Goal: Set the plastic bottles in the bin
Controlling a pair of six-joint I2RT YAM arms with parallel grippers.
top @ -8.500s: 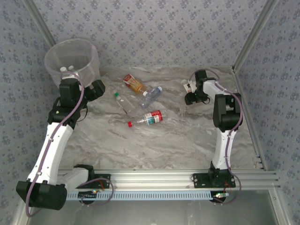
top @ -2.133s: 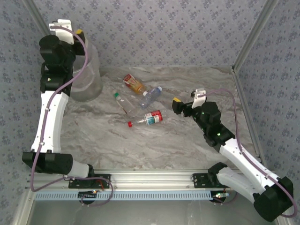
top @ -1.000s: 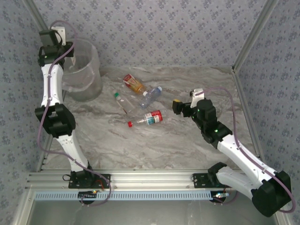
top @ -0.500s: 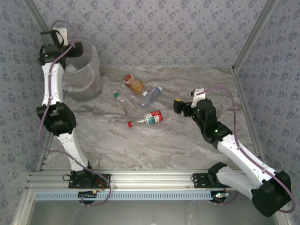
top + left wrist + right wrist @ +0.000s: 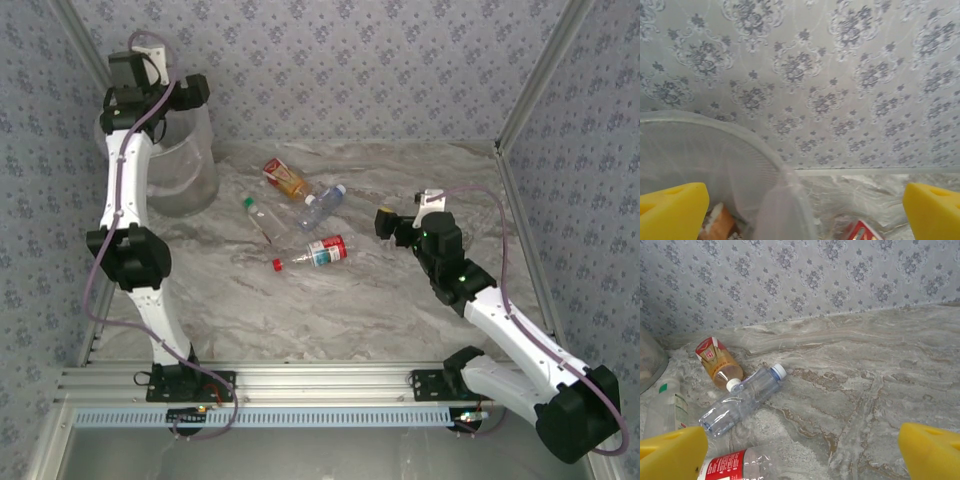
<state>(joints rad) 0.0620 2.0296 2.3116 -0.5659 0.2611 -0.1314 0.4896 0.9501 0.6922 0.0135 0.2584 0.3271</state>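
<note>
Grey marbled surface (image 5: 330,300) runs back to walls papered in a blue-grey floral pattern (image 5: 350,60). At the far left corner stands the round translucent whitish plastic bin (image 5: 185,165) with a clear bag liner. The left hand (image 5: 190,90) hangs above its rim. Its yellow fingertips (image 5: 670,210) are spread wide, with nothing held between them. Low inside the bin, the left wrist view shows part of an orange-brown labelled bottle (image 5: 717,225).

Four plastic bottles lie on their sides in the middle of the surface, well apart from the bin. Farthest back is an amber-filled bottle with a red label and white cap (image 5: 717,365). Just beside it lies a clear crumpled bottle with a pale blue cap (image 5: 740,400). A slim clear bottle with a green cap (image 5: 258,217) lies to their left. A red-labelled bottle with a red cap (image 5: 318,252) is nearest the arms.

The right hand (image 5: 385,222) hovers to the right of these bottles, facing them. Its yellow pads (image 5: 672,452) are spread wide and empty.
</note>
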